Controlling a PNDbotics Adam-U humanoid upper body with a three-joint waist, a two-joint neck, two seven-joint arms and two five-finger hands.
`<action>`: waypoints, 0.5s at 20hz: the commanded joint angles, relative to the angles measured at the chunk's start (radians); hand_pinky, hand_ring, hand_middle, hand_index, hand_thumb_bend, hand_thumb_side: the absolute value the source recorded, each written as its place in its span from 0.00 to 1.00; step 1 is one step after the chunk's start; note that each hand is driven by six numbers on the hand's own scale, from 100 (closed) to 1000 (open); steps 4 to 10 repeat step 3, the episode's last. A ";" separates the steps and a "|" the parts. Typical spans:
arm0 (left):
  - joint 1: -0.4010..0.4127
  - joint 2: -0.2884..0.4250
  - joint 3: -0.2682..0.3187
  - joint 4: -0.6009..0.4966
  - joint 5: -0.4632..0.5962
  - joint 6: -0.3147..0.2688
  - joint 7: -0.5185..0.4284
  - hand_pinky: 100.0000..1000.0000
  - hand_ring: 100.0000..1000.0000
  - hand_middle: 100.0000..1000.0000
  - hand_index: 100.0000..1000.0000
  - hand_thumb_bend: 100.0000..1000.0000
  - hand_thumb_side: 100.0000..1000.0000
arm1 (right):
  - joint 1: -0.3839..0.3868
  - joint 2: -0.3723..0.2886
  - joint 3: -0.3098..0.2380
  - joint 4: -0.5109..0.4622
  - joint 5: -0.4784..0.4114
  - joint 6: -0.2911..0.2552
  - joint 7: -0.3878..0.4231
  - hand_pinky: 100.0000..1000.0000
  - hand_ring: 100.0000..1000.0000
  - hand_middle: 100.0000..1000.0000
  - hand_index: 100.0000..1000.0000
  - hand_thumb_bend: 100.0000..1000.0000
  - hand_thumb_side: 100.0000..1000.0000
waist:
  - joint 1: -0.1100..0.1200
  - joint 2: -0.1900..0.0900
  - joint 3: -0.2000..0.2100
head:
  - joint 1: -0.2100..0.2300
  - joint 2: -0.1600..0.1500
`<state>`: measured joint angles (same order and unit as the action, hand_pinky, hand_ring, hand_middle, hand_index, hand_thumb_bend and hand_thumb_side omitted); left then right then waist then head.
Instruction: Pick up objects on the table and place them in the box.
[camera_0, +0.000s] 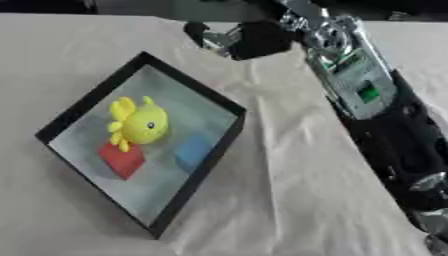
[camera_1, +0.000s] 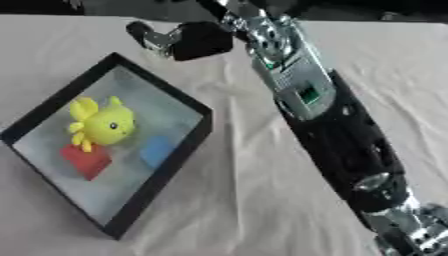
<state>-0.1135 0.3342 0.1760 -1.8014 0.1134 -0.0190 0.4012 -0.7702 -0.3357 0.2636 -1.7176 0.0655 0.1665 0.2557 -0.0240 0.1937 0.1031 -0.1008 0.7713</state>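
1. Since the box (camera_0: 219, 150) sits mid-left of the frame, turned so one corner points to the top, it reads as a diamond; black walls, pale floor. It lies askew, maybe only from head tilt.
2. Three things are already inside: a yellow toy (camera_0: 140, 122) with a dark eye, upper-left part of the floor, sitting on or leaning against a red block (camera_0: 121, 159) just below it. Can't tell which. A blue block (camera_0: 191, 152) lies to the right, near the lower-right wall, apart from the red one.
3. All three cluster toward the middle of the floor, which fits drops from above rather than careful stacking. That's a guess.
4. The right arm (camera_1: 324, 115) comes in from the lower right and runs diagonally to the top centre, with a silver section and a green patch midway.
5. The right hand (camera_0: 249, 39) is at the top centre of the frame, past the box's top corner and over the cloth (camera_0: 289, 200). It shows as a dark mass with a silvery bit at its left. Can't tell whether the fingers are straight or curled, or whether it holds anything.
6. Left hand: not visible in either view.
7. No loose objects show on the cloth. Judging by that, the task looks near done, unless something sits under the hand or out of frame.
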 joint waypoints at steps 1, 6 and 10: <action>-0.001 0.029 0.008 -0.024 -0.007 -0.002 0.004 0.81 0.54 0.77 0.75 0.36 0.62 | 0.014 -0.067 -0.066 -0.053 -0.070 0.022 -0.103 0.86 0.74 0.67 0.87 0.30 0.20 | 0.004 -0.023 -0.003 | 0.008 -0.001; 0.001 0.028 0.007 -0.030 -0.008 -0.002 0.003 0.81 0.54 0.77 0.75 0.36 0.62 | 0.045 -0.092 -0.093 -0.072 -0.082 0.033 -0.158 0.86 0.75 0.69 0.87 0.29 0.20 | 0.002 -0.022 -0.003 | 0.010 -0.001; 0.001 0.028 0.007 -0.030 -0.008 -0.002 0.003 0.81 0.54 0.77 0.75 0.36 0.62 | 0.045 -0.092 -0.093 -0.072 -0.082 0.033 -0.158 0.86 0.75 0.69 0.87 0.29 0.20 | 0.002 -0.022 -0.003 | 0.010 -0.001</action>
